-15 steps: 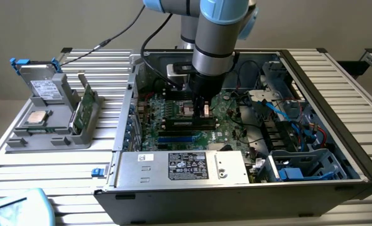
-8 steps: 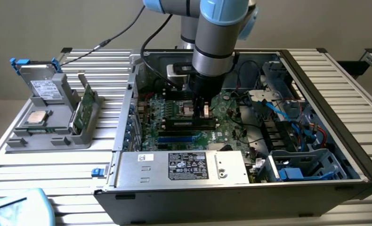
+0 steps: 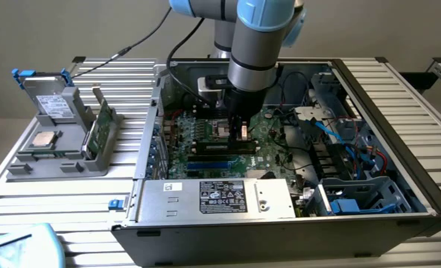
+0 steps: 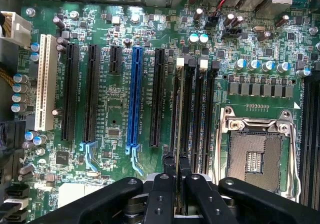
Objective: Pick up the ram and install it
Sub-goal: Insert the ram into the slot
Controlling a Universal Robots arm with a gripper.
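My gripper [image 3: 240,139] reaches down into the open computer case [image 3: 399,167], over the motherboard [image 3: 205,156]. In the wrist view its two black fingers [image 4: 167,184] are shut on the ram [image 4: 176,124], seen edge-on as a thin strip. The strip runs along the outermost of the black memory slots [image 4: 200,114], the one nearest the expansion slots, beside the empty CPU socket [image 4: 255,159]. In the exterior view the ram [image 3: 244,133] shows as a long dark strip below the fingertips. I cannot tell whether it is seated in the slot or just above it.
A grey tray [image 3: 49,162] at the exterior view's left holds a hard drive [image 3: 53,103] and an upright green card [image 3: 97,131]. A power supply [image 3: 220,198] sits at the case's near side and blue cables [image 3: 354,145] lie on the right. Blue [image 4: 134,94] and white [image 4: 46,84] expansion slots lie on one side of the memory slots.
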